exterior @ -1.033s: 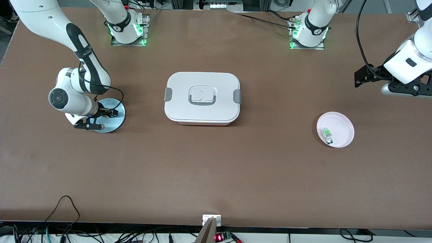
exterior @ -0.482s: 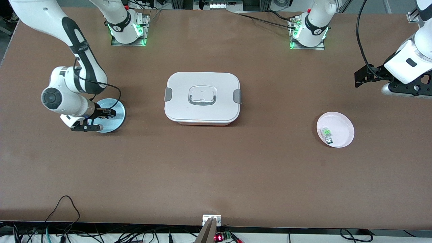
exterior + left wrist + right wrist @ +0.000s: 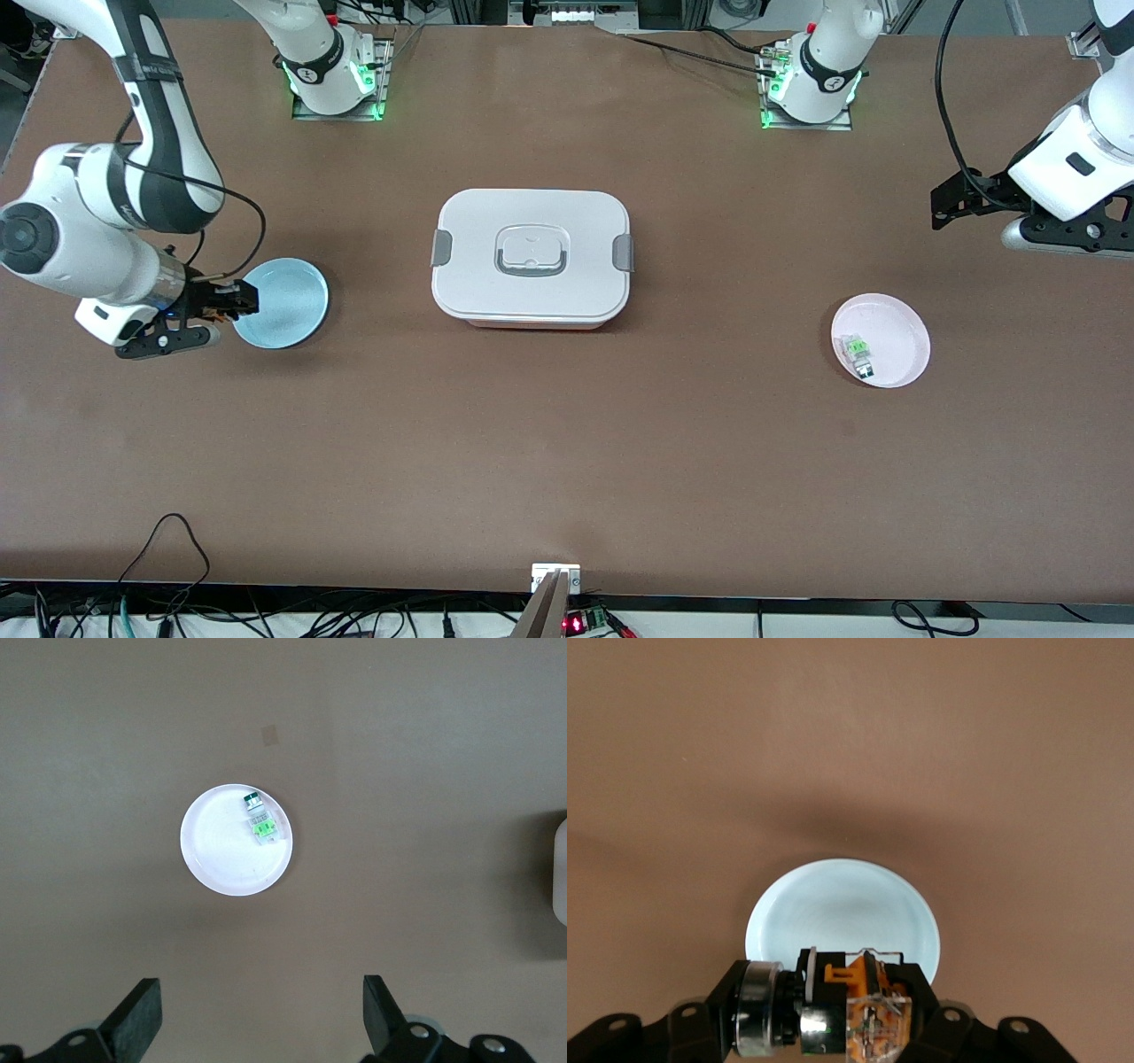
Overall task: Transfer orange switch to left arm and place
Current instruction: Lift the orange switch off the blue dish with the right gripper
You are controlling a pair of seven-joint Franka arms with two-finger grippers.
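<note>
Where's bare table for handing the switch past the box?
Wide bare strip between the box and the front camera's edge, and between box and pink plate. Tight where the right gripper holds the orange switch over the blue plate.

Right hand [image 3: 232, 302] up off the blue plate [image 3: 282, 303] now, clamped on the orange switch [image 3: 864, 1014], swung out over the plate's rim toward the right arm's end of the tabletop, plate partly covered, right arm's elbow raised and pulled away from the box [image 3: 532, 257]

We see a robotics lab: white jointed arms [image 3: 151, 115] bolted to a brown tabletop [image 3: 567, 461], loose black cables [image 3: 168, 540] at the frame's lower edge.
</note>
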